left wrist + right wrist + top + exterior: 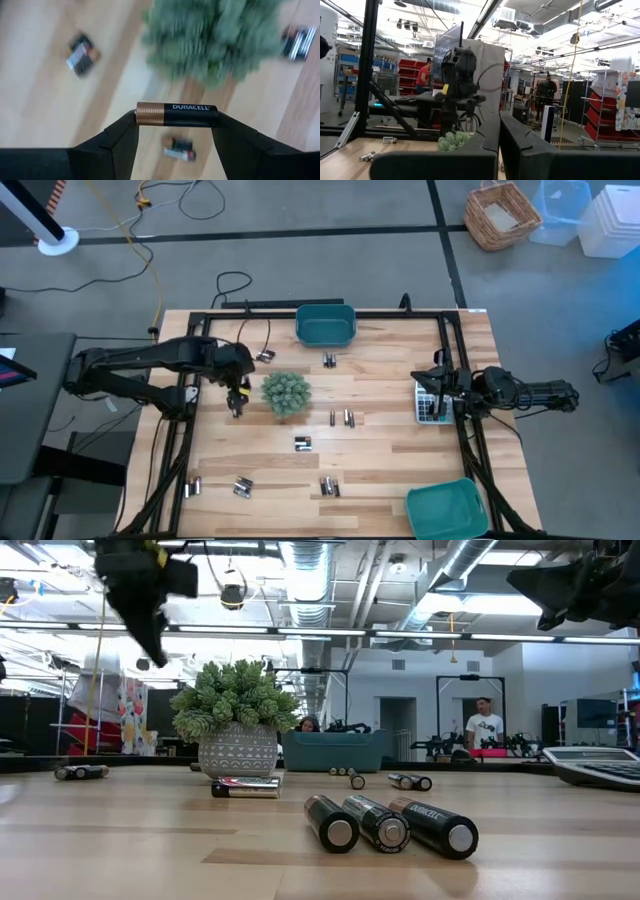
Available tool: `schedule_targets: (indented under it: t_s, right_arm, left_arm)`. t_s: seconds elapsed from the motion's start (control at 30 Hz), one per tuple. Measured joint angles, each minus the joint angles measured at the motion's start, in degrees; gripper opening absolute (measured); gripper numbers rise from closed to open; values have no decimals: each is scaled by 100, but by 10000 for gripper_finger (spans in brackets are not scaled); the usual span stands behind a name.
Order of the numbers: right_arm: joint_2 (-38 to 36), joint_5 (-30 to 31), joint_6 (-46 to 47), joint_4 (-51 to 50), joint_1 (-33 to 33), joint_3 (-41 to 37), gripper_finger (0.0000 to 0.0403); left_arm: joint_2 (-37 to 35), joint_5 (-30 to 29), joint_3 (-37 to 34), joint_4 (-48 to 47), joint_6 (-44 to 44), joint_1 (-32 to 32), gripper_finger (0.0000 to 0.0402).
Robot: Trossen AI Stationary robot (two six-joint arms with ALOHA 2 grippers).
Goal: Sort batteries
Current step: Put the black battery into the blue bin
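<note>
Both teal bins look empty to me: far bin (326, 325) at the desk's back edge, near bin (447, 509) at the front right corner. Batteries (301, 443) lie scattered over the wooden desk (390, 460) around a potted plant (286, 393). Left gripper (238, 398), beside the plant, jaws clamping a Duracell battery (177, 114) end to end. Right gripper (440, 389) over the calculator (427, 404), jaws closed, empty.
</note>
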Motion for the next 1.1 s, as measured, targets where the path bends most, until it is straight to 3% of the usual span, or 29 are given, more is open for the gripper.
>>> schedule_targets:
  t_s: [0.4, 0.83, 1.1]
  right_arm:
    - [2, 0, -24, 57, 0, -1, 27]
    - [2, 0, -24, 83, 0, 0, 27]
    - [0, 0, -26, 205, 0, -1, 27]
  left_arm:
    - [382, 31, 86, 2200, 1209, 515, 220]
    - [1743, 1242, 86, 4125, 2273, 1831, 220]
    - [2609, 1807, 304, 4889, 2461, 2496, 220]
